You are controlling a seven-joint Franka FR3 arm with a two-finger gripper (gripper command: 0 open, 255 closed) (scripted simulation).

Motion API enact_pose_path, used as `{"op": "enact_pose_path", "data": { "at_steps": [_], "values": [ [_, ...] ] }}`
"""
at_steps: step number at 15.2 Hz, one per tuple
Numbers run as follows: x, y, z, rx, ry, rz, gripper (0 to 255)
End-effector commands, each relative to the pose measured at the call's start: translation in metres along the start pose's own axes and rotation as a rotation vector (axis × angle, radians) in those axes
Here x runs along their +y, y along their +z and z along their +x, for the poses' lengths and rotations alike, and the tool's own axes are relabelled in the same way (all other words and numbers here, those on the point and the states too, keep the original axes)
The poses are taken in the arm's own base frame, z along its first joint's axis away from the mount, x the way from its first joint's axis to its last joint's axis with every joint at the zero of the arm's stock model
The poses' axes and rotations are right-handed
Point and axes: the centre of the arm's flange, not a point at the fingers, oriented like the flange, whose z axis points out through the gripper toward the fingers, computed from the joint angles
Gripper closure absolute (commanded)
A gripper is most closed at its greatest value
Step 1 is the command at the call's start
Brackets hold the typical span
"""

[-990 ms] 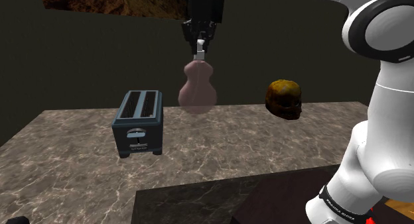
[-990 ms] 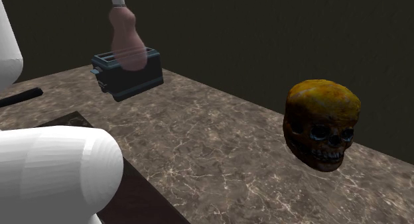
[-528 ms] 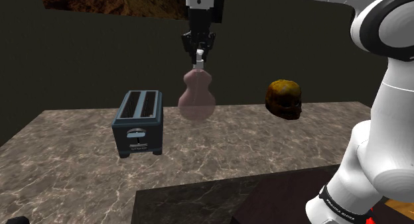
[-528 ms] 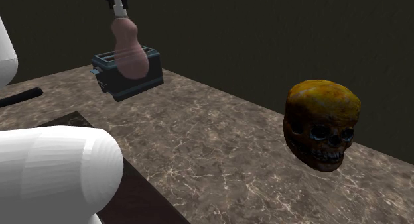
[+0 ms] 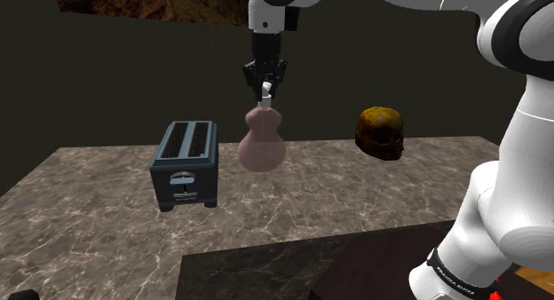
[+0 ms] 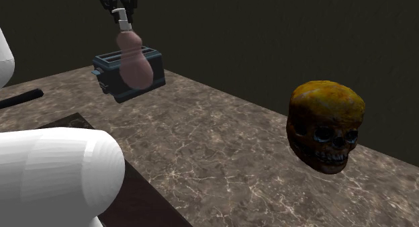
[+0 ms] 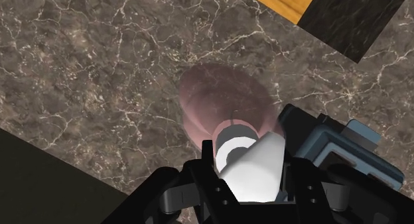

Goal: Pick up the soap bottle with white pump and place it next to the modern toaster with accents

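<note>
A pink pear-shaped soap bottle (image 5: 261, 140) with a white pump hangs in the air above the marble counter, held by its pump top. My black gripper (image 5: 265, 83) is shut on the white pump (image 7: 251, 166). The bottle (image 6: 134, 60) hangs just to the shoulder view's right of a dark blue two-slot toaster (image 5: 185, 163), which stands upright on the counter. In the wrist view the bottle's body (image 7: 222, 100) hangs below the fingers, with the toaster (image 7: 345, 150) close beside it. From the second exterior view the gripper (image 6: 121, 11) is seen above the toaster (image 6: 131, 74).
A brown-orange skull (image 5: 381, 132) sits on the counter to the shoulder view's right, large in the second exterior view's right (image 6: 327, 125). The marble counter (image 5: 293, 205) spreads wide around the toaster. A darker slab (image 5: 266, 272) lies nearer the stand.
The gripper and the bottle have come down a little toward the counter and shifted slightly, staying beside the toaster. The grip on the pump is unchanged.
</note>
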Motion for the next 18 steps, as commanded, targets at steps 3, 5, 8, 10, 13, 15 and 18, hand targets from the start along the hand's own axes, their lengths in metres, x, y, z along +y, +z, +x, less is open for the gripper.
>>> {"op": "enact_pose_path", "data": {
  "at_steps": [3, 5, 8, 10, 13, 15, 18],
  "values": [
    [-0.001, 0.021, 0.001, 0.002, 0.000, 0.001, 255],
    [-0.002, 0.032, 0.001, 0.002, 0.000, 0.001, 255],
    [-0.002, 0.048, 0.001, 0.002, 0.000, 0.001, 255],
    [-0.003, 0.058, 0.001, 0.002, 0.000, 0.001, 255],
    [-0.003, 0.074, 0.002, 0.002, 0.000, 0.001, 255],
    [-0.004, 0.084, 0.002, 0.002, 0.000, 0.001, 255],
    [-0.004, 0.100, 0.003, 0.002, 0.000, 0.001, 255]
  ]
}}
